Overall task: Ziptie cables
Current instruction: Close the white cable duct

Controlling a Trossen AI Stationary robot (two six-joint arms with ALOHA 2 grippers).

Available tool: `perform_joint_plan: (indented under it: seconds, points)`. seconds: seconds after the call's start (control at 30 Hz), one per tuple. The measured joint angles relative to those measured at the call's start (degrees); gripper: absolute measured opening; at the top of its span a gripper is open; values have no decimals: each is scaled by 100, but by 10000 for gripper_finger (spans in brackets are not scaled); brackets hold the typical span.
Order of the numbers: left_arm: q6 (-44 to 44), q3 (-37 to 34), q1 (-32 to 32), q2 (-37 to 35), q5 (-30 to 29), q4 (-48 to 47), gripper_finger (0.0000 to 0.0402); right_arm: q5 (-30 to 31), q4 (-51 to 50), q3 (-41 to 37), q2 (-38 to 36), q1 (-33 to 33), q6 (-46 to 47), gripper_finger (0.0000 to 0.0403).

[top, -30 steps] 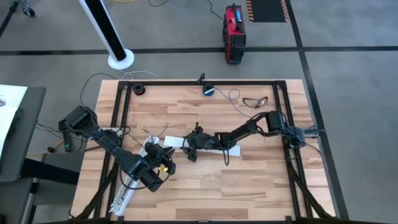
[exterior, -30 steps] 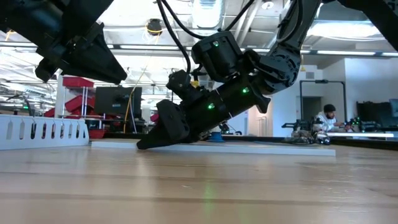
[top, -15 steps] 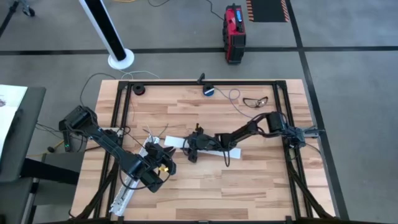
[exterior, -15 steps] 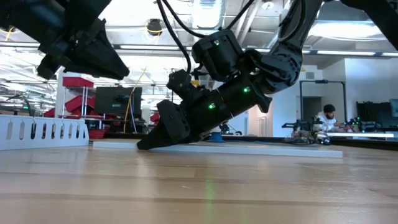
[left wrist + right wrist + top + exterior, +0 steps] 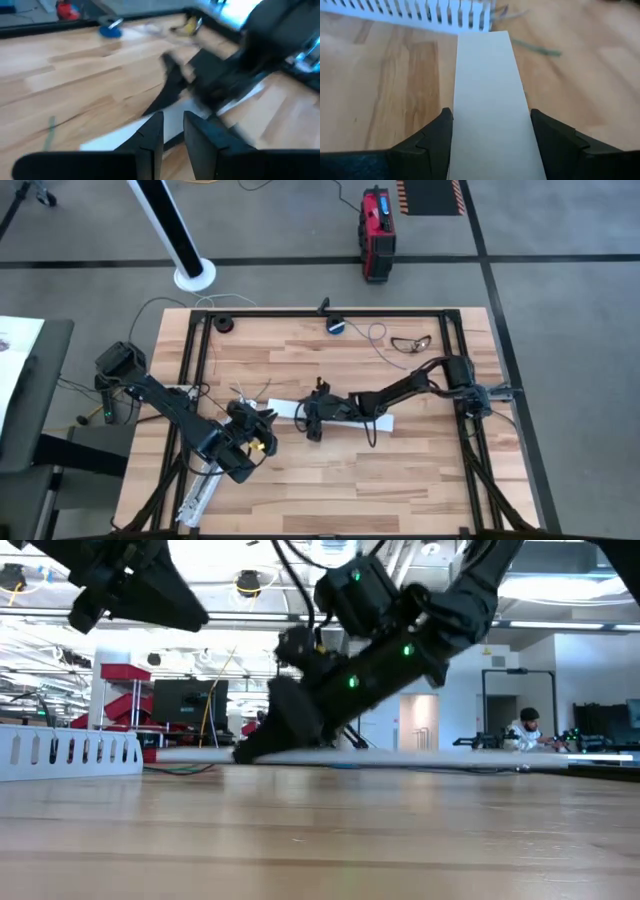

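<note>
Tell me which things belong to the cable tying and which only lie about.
Job: cables, slotted strip, right gripper holding the flat strip mid-table, left gripper near the cables.
Lying about: blue device, glasses, red box on the floor.

Wooden bench (image 5: 420, 470) inside black frame. Right arm reaches from right edge toward centre; right claw (image 5: 312, 420) low, holding flat white strip (image 5: 345, 416) just off mid-bench. Left arm crosses from left edge; left claw (image 5: 262, 428) just left of strip's end, above white perforated strip (image 5: 200, 495) running to front-left corner. Thin cables (image 5: 250, 390) straggle nearby. Blue round device (image 5: 336, 326) and glasses (image 5: 410, 342) near far edge. Red case (image 5: 377, 220) on floor.
</note>
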Motion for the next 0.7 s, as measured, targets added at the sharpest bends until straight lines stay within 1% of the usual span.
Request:
perform_joint_plan:
  seconds: [0.07,0.13,0.2,0.27,0.3,0.33,0.43,0.5,0.53,0.6,0.63,0.7]
  points:
    - [-274,0,0,-42,277,-446,70,29,-76,6,-128,-7,-97,223]
    - [-369,-6,-2,-37,744,-835,70,51,-232,7,-272,-17,-98,223]
    - [-358,-99,-61,1,1176,-1066,70,68,-399,7,-463,-32,-121,223]
    - [-580,-326,-148,39,1401,-1204,70,137,-550,17,-663,-44,-188,223]
    - [-856,-453,-171,41,1469,-1303,70,190,-665,18,-775,-50,-278,223]
    - [-1323,-579,-177,37,1538,-1455,69,208,-788,18,-876,-59,-385,223]
    - [-3167,-979,-168,39,1618,-2140,64,213,-1127,20,-1182,-103,-588,223]
    - [-4014,-1182,-167,36,1656,-2393,60,220,-1320,20,-1394,-127,-663,223]
    - [-4304,-1261,-144,36,1732,-2496,59,223,-1396,22,-1500,-135,-716,223]
    - [-4493,-1425,-77,35,2188,-2650,57,229,-1634,20,-1698,-155,-768,223]
    - [-4411,-1491,-48,36,2300,-2469,57,229,-1665,20,-1776,-155,-779,223]
    - [-4479,-1598,-31,27,2286,-2084,57,229,-1814,20,-1947,-155,-788,223]
